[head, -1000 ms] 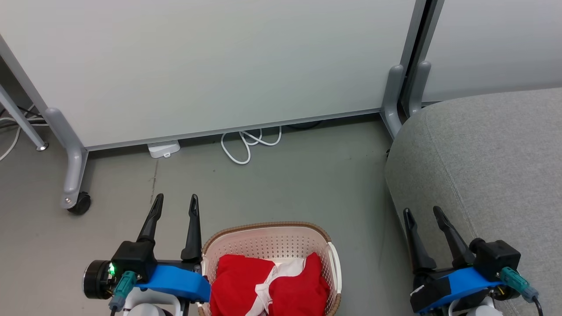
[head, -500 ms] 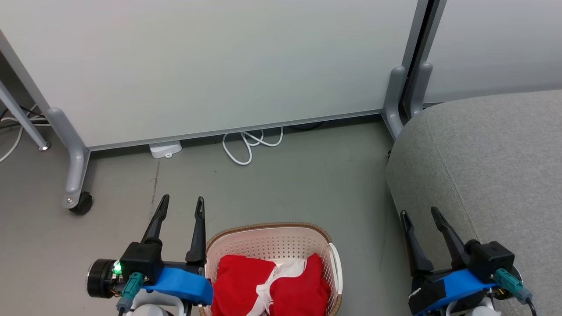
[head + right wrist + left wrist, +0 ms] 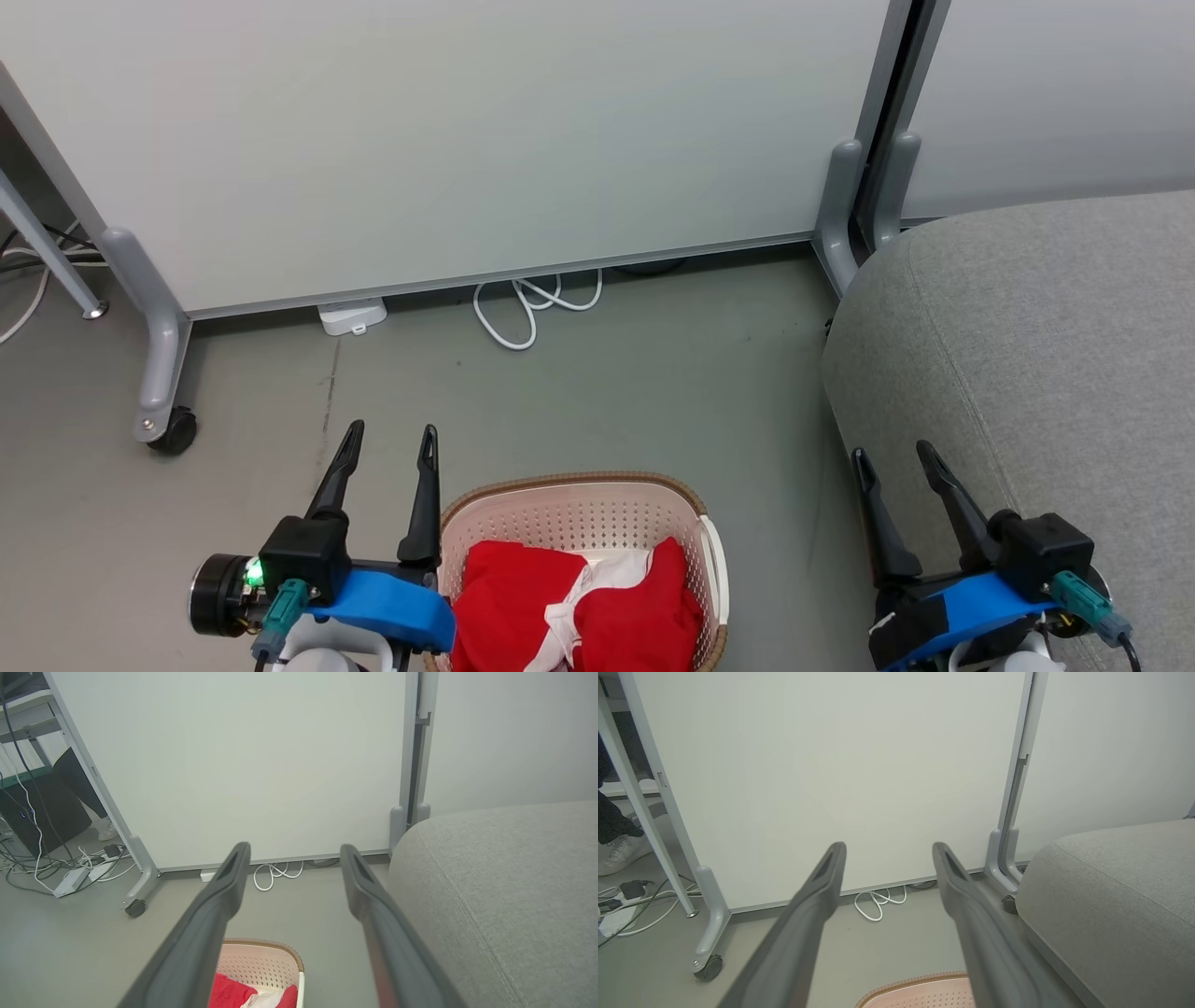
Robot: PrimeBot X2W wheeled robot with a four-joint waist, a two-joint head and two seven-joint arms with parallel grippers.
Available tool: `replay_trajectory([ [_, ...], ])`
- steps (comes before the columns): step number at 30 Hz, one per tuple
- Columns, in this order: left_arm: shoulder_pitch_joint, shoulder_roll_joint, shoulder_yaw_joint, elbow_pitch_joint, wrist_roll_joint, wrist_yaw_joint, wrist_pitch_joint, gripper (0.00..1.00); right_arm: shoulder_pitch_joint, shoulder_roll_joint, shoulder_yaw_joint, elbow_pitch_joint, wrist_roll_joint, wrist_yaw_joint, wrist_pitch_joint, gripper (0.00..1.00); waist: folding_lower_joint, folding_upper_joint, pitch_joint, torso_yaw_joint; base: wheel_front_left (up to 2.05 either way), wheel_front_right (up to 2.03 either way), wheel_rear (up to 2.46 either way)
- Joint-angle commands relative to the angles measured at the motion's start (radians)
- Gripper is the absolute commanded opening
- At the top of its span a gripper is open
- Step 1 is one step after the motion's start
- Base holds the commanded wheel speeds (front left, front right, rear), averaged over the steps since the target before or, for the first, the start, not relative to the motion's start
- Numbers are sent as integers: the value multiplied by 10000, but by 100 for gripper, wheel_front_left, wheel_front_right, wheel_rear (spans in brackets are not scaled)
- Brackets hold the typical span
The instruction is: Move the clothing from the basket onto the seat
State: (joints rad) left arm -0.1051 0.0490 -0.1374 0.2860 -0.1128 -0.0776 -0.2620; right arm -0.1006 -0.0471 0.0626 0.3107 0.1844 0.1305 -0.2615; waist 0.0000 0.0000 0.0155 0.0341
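Red clothing (image 3: 569, 607) lies bunched in the basket (image 3: 579, 523), just right of your left gripper (image 3: 390, 431), whose jaws stand wide apart and hold nothing. Your right gripper (image 3: 892, 451) is spread just as wide and also empty, its fingers by the edge of the seat (image 3: 1046, 327), which stretches ahead and to their right. Beyond both sets of jaws a white cable (image 3: 523, 308) loops on the floor under the panel (image 3: 467, 140).
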Motion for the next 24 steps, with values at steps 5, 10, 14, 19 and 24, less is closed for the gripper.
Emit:
replay_trajectory([
  [5,-505,45,5,448,270,-213,-42,100,-228,-59,60,-24,24,4,-56,100,0,0,204,-90,0,0,0],
  [10,-1135,285,-146,1122,442,-413,-39,100,-475,-56,166,-89,34,4,-53,100,0,0,694,-364,0,0,0],
  [14,-1617,445,-345,1606,487,-488,-39,100,-656,-56,180,-143,6,4,-51,100,0,0,1084,-573,0,0,0],
  [19,-2534,783,-1008,2546,602,-537,-37,100,-1099,-51,128,-242,-15,4,-50,100,0,0,1918,-916,0,0,0],
  [24,-3536,1226,-2118,3584,407,-529,-37,100,-1589,-48,163,-375,63,4,-50,100,0,0,2843,-1237,0,0,0],
])
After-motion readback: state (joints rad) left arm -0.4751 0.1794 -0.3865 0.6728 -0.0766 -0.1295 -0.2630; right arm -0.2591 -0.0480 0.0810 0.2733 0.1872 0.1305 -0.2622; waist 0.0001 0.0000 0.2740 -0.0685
